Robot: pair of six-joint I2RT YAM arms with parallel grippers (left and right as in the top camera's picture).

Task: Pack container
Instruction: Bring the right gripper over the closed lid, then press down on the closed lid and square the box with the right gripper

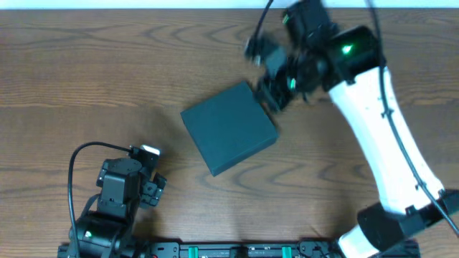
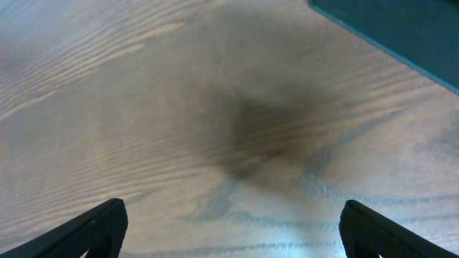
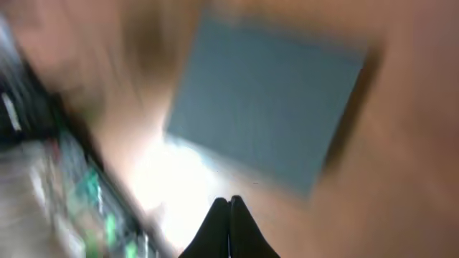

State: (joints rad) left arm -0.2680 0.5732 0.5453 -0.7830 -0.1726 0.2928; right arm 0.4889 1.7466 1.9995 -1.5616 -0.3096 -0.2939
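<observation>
So the left hand [image 1: 152, 185] is parked near the front-left of the wood-grain worktop [image 1: 72, 79]. Its fingers are spread wide with nothing between them, just bare wood underneath in the left wrist view. The container [image 1: 228, 127] sits around mid-worktop, turned at an angle, lid lying flat and shut. One corner of it pokes into the top right of the left wrist view, well apart from that hand. The right hand [image 1: 271, 92] is up at the container's far-right corner; can't tell if it's actually touching. The right wrist view is pretty smeared, but the two fingers are pressed together with nothing pinched, and the dark teal lid takes up part of the view beyond them.
</observation>
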